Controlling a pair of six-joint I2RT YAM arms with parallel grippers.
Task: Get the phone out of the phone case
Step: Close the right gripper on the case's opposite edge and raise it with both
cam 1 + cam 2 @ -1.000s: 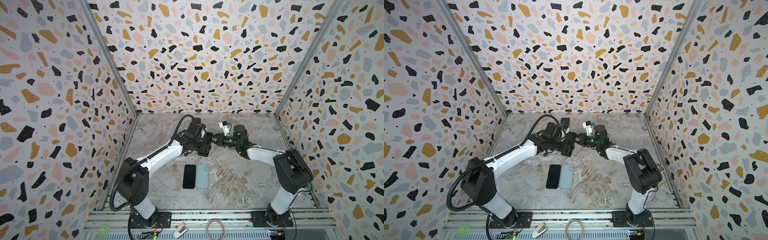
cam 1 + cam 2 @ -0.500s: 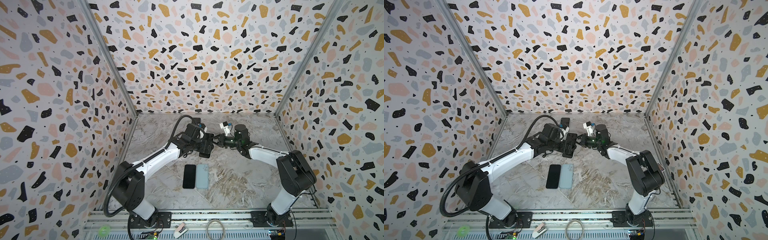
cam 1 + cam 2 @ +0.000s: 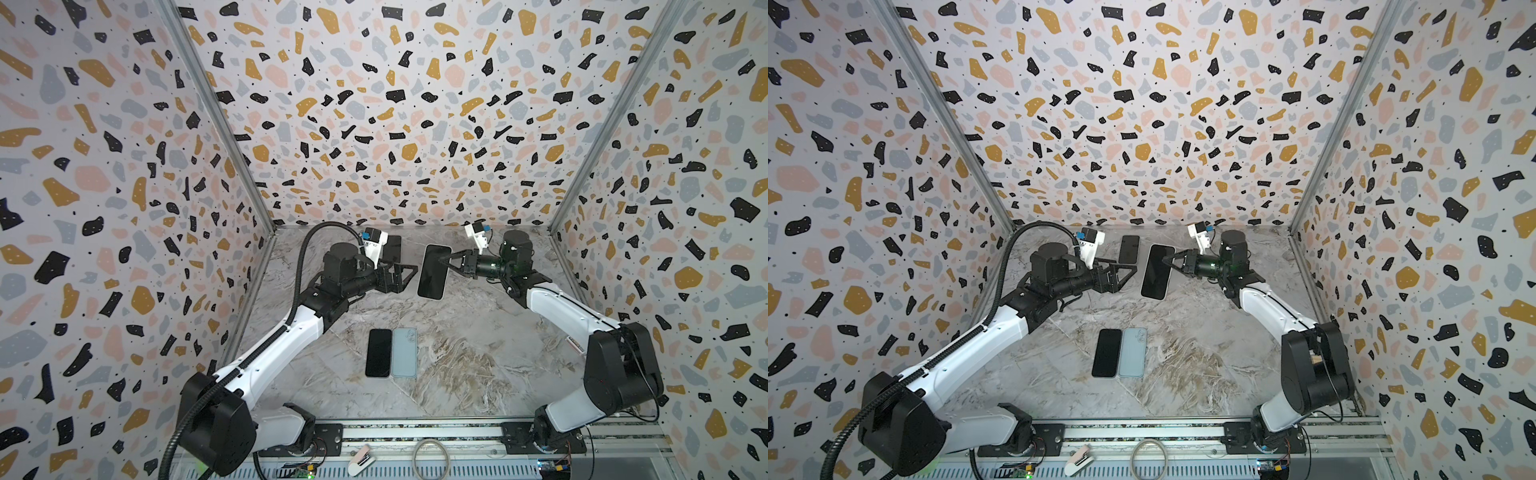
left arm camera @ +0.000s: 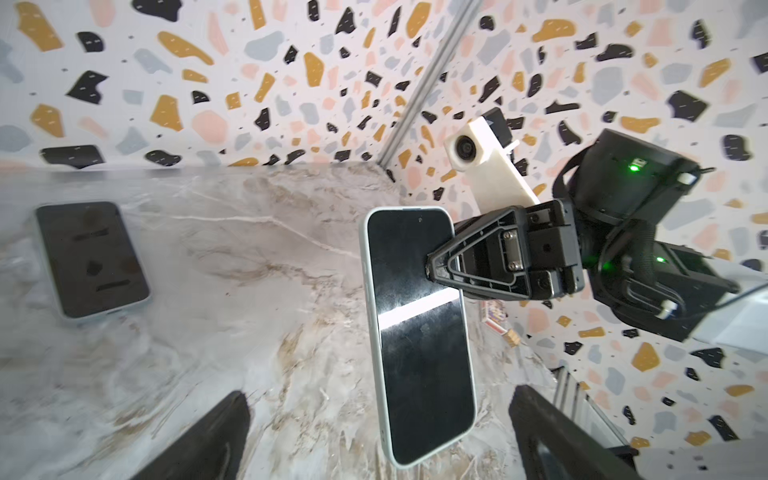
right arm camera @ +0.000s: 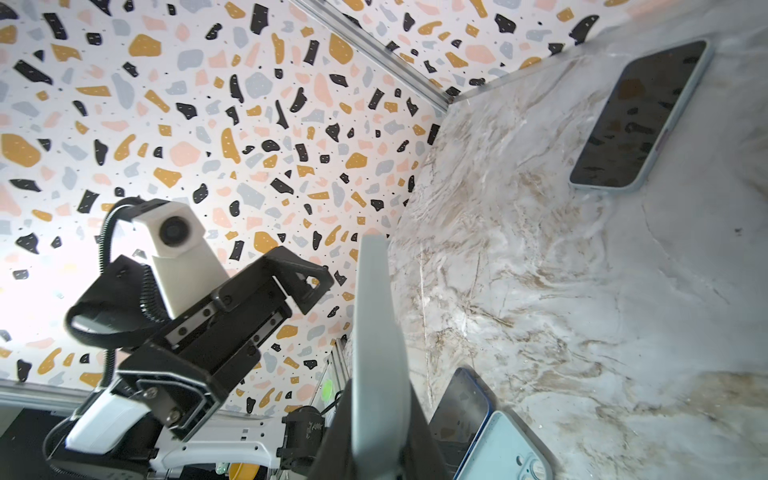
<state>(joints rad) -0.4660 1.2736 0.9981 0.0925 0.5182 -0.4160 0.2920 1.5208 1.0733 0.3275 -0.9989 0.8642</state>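
The right fingers (image 4: 440,261) are clamped shut on one long side of the phone (image 3: 434,272), holding it upright in the air over the back of the surface (image 3: 478,353). It sits in a pale green case (image 4: 371,316). The left fingers (image 3: 405,268) are spread wide and empty, just beside the screen and not touching it.

Both top views give only a dark slab with a light rim. The left wrist view faces the glossy black glass, crossed by a bright band of reflection. It also shows the case's rounded lip and the tip of a triangular finger on the screen. The right wrist view catches the case edge-on (image 5: 376,332), matte and grey-green.

A second dark-screened handset (image 3: 1128,249) lies flat near the back wall. It is clear in one top view and half hidden in another.

At the front lie a bare black phone (image 3: 378,352) and, touching it, a light-blue piece (image 3: 404,352). Whether that piece is a case or a face-down handset I can't tell. The surface is veined like marble.
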